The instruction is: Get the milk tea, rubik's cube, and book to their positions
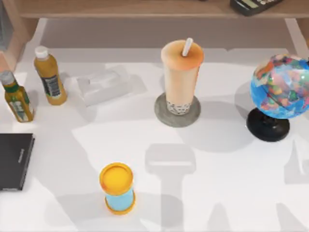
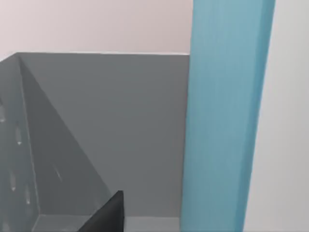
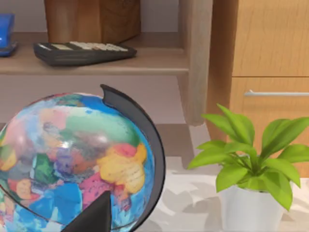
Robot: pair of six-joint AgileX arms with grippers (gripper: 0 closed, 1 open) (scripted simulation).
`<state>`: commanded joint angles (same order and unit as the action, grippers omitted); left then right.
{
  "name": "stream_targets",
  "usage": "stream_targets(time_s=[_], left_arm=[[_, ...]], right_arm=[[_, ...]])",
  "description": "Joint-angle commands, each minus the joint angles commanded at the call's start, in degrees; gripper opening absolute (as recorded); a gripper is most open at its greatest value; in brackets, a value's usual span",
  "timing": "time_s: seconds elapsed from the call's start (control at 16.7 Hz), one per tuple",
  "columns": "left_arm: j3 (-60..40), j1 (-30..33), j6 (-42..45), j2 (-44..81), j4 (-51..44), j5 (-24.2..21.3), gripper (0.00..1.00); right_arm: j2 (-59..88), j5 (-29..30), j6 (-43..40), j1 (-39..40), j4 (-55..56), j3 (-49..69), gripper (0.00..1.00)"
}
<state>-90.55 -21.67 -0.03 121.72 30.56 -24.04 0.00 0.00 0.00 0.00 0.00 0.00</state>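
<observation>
The milk tea [image 1: 181, 77] stands upright on a round grey coaster [image 1: 161, 114], toward the worktop's [image 1: 222, 164] far edge and about midway between its left and right edges. Its orange-tan lid is on, with the white straw rising from it.

In the left wrist view, the book [image 2: 226, 116] stands upright as a light blue slab against a grey-walled compartment [image 2: 106, 125]. A dark fingertip [image 2: 108, 217] of the left gripper shows at the frame edge; whether this pincer is released or clenched I cannot tell.

In the right wrist view, a dark fingertip [image 3: 96, 217] of the right gripper lies before the globe [image 3: 72, 154]; its state likewise cannot be told. Beyond the globe are a potted plant [image 3: 251, 164] and a shelf carrying a black calculator [image 3: 82, 50].

Along the left edge:
- two yellow-green bottles [image 1: 48, 75], standing near the far-left corner;
- a black slab [image 1: 14, 159], lying flat.

A clear wrapped pack [image 1: 104, 86] lies between the bottles and the milk tea. The globe sits at the right edge on a black base. A short blue cylinder [image 1: 117, 189] with a yellow lid stands near the near edge, left of centre.

Open worktop runs across the middle and the near-right quarter, crossed by grey shadows.
</observation>
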Motion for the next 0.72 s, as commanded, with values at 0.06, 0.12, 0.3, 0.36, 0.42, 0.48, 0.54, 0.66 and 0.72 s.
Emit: stream_targets(time_s=[0.06,0.12,0.3,0.36,0.42,0.48,0.54,0.66,0.72], left_arm=[[0.00,0.00,0.00,0.00,0.00,0.00,0.70],[0.00,0.00,0.00,0.00,0.00,0.00,0.62],[0.00,0.00,0.00,0.00,0.00,0.00,0.40],[0.00,0.00,0.00,0.00,0.00,0.00,0.32],[0.00,0.00,0.00,0.00,0.00,0.00,0.25],[0.00,0.00,0.00,0.00,0.00,0.00,0.17],[0.00,0.00,0.00,0.00,0.00,0.00,0.10],[0.00,0.00,0.00,0.00,0.00,0.00,0.00],[0.00,0.00,0.00,0.00,0.00,0.00,0.00]], right_arm=[[0.00,0.00,0.00,0.00,0.00,0.00,1.00],[0.00,0.00,0.00,0.00,0.00,0.00,1.00],[0.00,0.00,0.00,0.00,0.00,0.00,1.00],[0.00,0.00,0.00,0.00,0.00,0.00,1.00],[0.00,0.00,0.00,0.00,0.00,0.00,1.00],[0.00,0.00,0.00,0.00,0.00,0.00,1.00],[0.00,0.00,0.00,0.00,0.00,0.00,1.00],[0.00,0.00,0.00,0.00,0.00,0.00,1.00],[0.00,0.00,0.00,0.00,0.00,0.00,1.00]])
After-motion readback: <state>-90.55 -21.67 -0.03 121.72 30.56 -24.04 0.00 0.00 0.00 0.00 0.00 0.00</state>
